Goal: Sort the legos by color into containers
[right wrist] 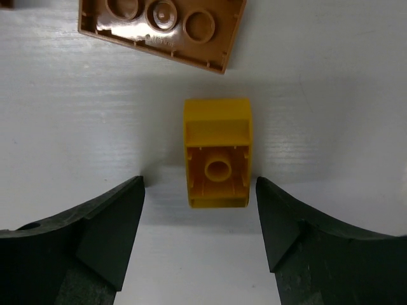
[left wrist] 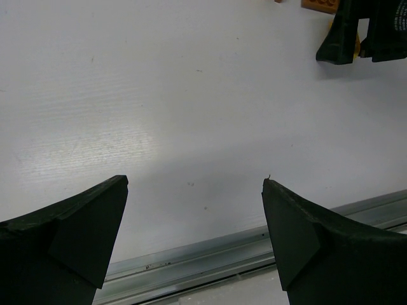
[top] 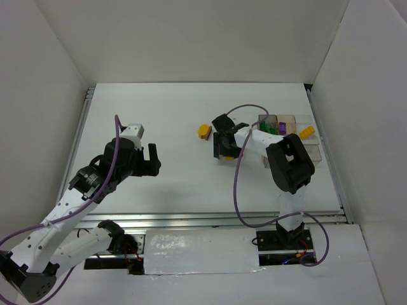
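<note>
Black fingers [right wrist: 108, 235] of my right gripper [right wrist: 199, 185] fill the bottom corners of the right wrist view. They stand apart, one on either side of a yellow brick [right wrist: 218, 152] at frame centre, with white table showing between each tip and the brick. The brick lies hollow side up. Above it, at the top edge, is a brown-orange brick [right wrist: 162, 28], also upturned and near but not touching. I judge the yellow one to be light, stiff and smooth. Its two long flat walls are the place to pinch it, squarely, or it could squirt out.

The left wrist view shows my left gripper [left wrist: 194, 183] spread wide over the bare table [left wrist: 191, 95], holding nothing. My right gripper is far off in the upper right corner.

From the top camera, my left arm hangs at centre left, well apart from everything. My right gripper is down at centre right, just left of the containers [top: 287, 117], where green [top: 267, 128], purple [top: 282, 127] and yellow [top: 308, 133] legos already sit.
</note>
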You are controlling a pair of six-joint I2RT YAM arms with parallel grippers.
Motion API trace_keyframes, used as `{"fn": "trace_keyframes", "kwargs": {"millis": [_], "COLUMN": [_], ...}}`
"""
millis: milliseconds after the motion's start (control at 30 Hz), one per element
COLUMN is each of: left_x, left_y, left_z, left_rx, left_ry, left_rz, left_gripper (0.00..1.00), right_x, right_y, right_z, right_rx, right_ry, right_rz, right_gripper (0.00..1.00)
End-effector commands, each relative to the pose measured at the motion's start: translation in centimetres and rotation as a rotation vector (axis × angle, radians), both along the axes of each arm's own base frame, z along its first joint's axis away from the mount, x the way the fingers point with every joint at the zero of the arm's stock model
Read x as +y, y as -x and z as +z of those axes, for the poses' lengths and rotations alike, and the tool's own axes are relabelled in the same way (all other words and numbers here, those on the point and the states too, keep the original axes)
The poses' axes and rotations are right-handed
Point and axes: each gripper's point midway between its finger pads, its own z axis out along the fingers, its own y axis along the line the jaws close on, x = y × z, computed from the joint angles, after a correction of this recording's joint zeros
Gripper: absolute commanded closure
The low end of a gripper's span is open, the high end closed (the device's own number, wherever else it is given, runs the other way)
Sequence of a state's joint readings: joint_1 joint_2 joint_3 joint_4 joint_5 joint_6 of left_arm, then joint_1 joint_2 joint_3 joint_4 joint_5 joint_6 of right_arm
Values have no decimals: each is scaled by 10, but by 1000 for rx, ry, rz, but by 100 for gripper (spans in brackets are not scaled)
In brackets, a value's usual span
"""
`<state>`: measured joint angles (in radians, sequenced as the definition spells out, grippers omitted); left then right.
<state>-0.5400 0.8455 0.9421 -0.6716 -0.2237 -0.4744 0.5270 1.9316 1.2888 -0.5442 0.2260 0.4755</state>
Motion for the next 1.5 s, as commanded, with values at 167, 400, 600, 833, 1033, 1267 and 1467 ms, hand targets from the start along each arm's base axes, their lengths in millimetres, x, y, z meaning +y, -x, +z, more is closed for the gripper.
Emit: {"fn": "trace_keyframes", "kwargs": {"millis": [167,400,600,833,1033,1267,1467], "left_x": [-10,-11,-11,-7,-6,-5,-10], "left_y": [-1,-1,-1,3,3,3,5], "left_z": [10,11,10,13,8,7,8], "left_rx": [-42,-48,-45,-61,-41,-37,-38], "left_ry": [30,35,34,33,8,5,16], "left_rz": [-56,-64,-63,-43,-25,-24,-52], "left_gripper": [0,1,1,1,1,0,0], "right_x": [-5,2,-60,-251,-324,-369,-377], "right_y": [-23,-15,-28,-60,-74,-68,-76], "right_z": [8,44,137,135,128,103,105], "right_rx": [-70,-111,-306,-364,-380,-296,-301], "right_ry": [4,-82,-186,-153,-51,39,71], "right_rz": [-18,18,-90,-705,-927,-1025,-999], "right_gripper": [49,100,100,100,100,100,96]}}
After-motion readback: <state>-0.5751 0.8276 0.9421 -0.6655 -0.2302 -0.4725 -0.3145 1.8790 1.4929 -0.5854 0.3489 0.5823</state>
